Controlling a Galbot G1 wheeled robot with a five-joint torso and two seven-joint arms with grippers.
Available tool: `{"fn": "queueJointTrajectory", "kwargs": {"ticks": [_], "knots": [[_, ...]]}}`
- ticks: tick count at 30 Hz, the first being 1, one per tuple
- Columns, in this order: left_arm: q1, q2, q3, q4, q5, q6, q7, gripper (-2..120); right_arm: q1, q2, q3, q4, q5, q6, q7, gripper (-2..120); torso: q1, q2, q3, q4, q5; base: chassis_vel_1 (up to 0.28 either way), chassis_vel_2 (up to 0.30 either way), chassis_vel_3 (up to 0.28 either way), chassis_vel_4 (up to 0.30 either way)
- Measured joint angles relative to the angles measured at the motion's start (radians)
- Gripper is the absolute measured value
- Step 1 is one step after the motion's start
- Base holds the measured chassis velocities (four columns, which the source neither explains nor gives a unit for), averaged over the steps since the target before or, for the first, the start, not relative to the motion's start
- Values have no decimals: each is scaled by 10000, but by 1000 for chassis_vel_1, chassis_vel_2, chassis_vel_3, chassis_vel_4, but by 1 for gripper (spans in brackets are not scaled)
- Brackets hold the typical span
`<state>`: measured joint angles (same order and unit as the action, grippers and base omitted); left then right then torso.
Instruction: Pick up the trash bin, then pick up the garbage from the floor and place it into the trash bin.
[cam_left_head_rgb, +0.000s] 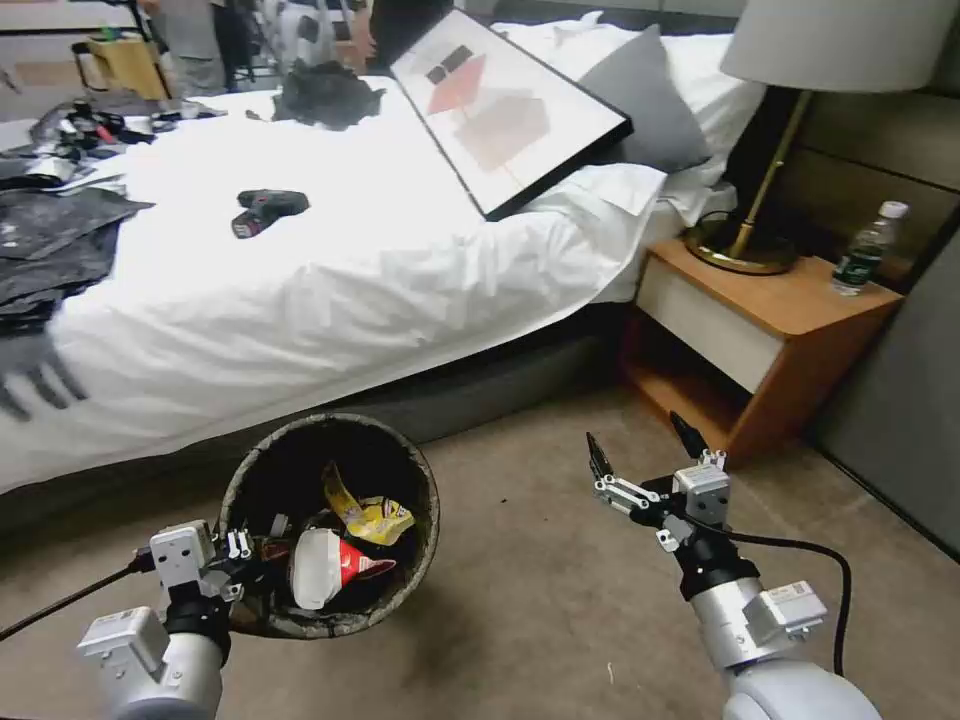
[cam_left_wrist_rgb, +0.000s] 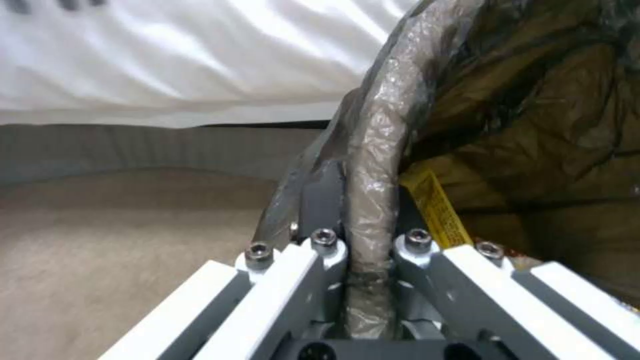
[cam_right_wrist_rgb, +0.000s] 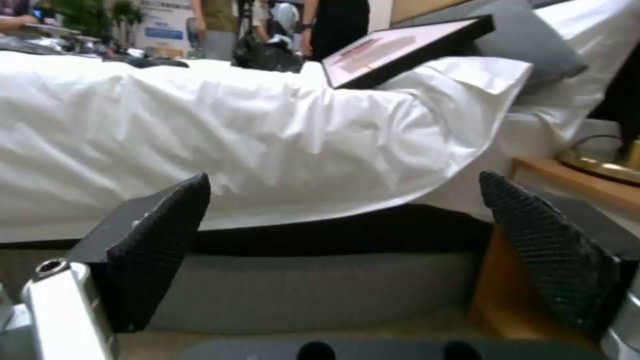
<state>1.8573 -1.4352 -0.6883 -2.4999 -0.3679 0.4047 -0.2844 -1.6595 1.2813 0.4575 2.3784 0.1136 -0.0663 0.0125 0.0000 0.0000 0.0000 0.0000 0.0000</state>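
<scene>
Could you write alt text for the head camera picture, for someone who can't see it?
The left gripper holds a lined trash bin by its rim above the carpet, wrappers inside. The right gripper hangs open beside it, before a white bed.

Round trash bin (cam_left_head_rgb: 405, 580) with dark bag liner, tipped toward camera above carpet, holding red-and-white carton (cam_left_head_rgb: 325, 568), yellow wrapper (cam_left_head_rgb: 372, 516)

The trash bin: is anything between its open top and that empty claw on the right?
Nothing visible. The right gripper hangs open and empty above bare carpet, beside the trash bin. The bin's mouth is uncovered, with wrappers already inside. The left gripper is shut on its rim, on the far side from the right arm.
</scene>
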Motion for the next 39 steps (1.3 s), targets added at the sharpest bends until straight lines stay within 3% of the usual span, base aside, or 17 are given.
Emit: {"fn": "queueJointTrajectory", "kwargs": {"ticks": [39], "knots": [[-28,-116,15,0,21,-17,-37,3,342,-332,22,-186,509,-402,258,100,1,0,1,0,0,95,100,101,98]]}}
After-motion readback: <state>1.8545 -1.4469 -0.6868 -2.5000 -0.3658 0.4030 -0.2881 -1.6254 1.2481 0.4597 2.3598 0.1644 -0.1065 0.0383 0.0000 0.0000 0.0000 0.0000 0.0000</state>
